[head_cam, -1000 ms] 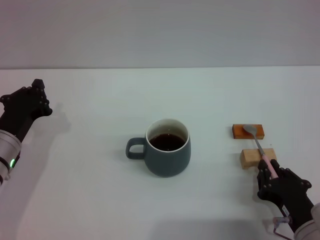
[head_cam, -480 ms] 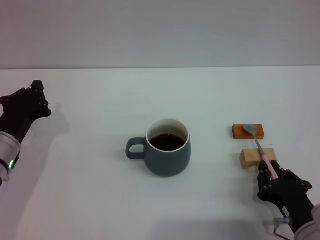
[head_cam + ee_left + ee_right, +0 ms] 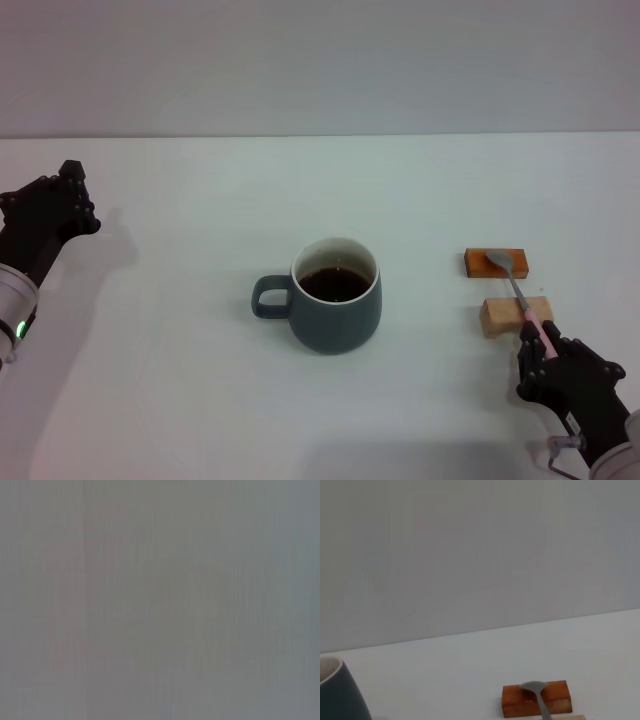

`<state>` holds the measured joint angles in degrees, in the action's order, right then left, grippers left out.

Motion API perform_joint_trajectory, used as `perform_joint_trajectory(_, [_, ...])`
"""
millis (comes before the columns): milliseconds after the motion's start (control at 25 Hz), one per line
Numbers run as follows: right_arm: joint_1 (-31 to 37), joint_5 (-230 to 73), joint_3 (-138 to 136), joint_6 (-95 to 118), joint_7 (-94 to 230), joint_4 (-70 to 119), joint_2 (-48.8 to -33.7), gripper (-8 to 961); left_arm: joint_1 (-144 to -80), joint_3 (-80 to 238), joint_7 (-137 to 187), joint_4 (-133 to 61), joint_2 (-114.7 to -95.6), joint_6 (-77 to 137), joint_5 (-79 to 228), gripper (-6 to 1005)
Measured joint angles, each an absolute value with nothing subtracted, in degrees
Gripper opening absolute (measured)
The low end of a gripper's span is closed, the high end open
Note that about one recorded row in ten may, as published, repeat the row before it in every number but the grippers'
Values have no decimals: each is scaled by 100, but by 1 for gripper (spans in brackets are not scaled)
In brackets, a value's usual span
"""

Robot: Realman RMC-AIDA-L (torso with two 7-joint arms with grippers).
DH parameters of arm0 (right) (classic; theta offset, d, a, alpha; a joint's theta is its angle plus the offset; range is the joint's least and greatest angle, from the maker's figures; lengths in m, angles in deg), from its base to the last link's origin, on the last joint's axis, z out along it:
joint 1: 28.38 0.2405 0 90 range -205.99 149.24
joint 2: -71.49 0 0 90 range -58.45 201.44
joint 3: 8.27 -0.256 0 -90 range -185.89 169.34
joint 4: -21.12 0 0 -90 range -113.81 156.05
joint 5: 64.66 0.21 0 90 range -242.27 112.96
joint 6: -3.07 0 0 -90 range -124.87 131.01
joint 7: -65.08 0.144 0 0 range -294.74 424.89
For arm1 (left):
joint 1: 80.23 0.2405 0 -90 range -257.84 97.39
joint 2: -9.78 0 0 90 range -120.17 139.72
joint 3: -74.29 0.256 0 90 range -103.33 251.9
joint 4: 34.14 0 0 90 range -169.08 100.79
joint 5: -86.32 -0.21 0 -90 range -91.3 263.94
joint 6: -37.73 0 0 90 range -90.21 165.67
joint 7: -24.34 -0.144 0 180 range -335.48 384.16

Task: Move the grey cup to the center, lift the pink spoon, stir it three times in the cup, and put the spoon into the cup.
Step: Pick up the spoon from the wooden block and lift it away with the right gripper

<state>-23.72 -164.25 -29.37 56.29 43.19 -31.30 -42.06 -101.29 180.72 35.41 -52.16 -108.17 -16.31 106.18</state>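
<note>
The grey cup (image 3: 335, 300) stands mid-table with dark liquid inside and its handle pointing toward my left side; its edge shows in the right wrist view (image 3: 337, 692). To its right lies the pink spoon (image 3: 518, 292), with its metal bowl (image 3: 533, 686) on an orange block and its neck across a paler block. My right gripper (image 3: 540, 346) sits low at the near right, closed, with the pink handle end between its fingers. My left gripper (image 3: 42, 190) is parked at the far left, shut and holding nothing.
The spoon rests on two small wooden blocks, an orange one (image 3: 495, 263) farther back and a pale one (image 3: 515, 316) nearer me. The white table (image 3: 180, 400) meets a plain grey wall behind. The left wrist view is a blank grey.
My right gripper has stayed put on the pink handle. The spoon and cup have not moved. The left arm has not moved either.
</note>
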Motion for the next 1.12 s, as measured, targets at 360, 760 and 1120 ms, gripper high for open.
perform_joint_trajectory(360, [-2372, -16437, -2937, 5612, 4319, -3136, -4206, 157, -10123, 18072, 3541, -5216, -10817, -1650, 10618, -2])
perform_joint_trajectory(760, [-2360, -16456, -2937, 5606, 4297, -3132, -4206, 155, -10123, 18072, 3541, -5216, -10817, -1650, 10619, -2])
perform_joint_trajectory(1120, [-2335, -16467, -2925, 5627, 4269, -3151, -4199, 153, -10123, 18072, 3541, -5216, -10817, -1650, 10618, -2])
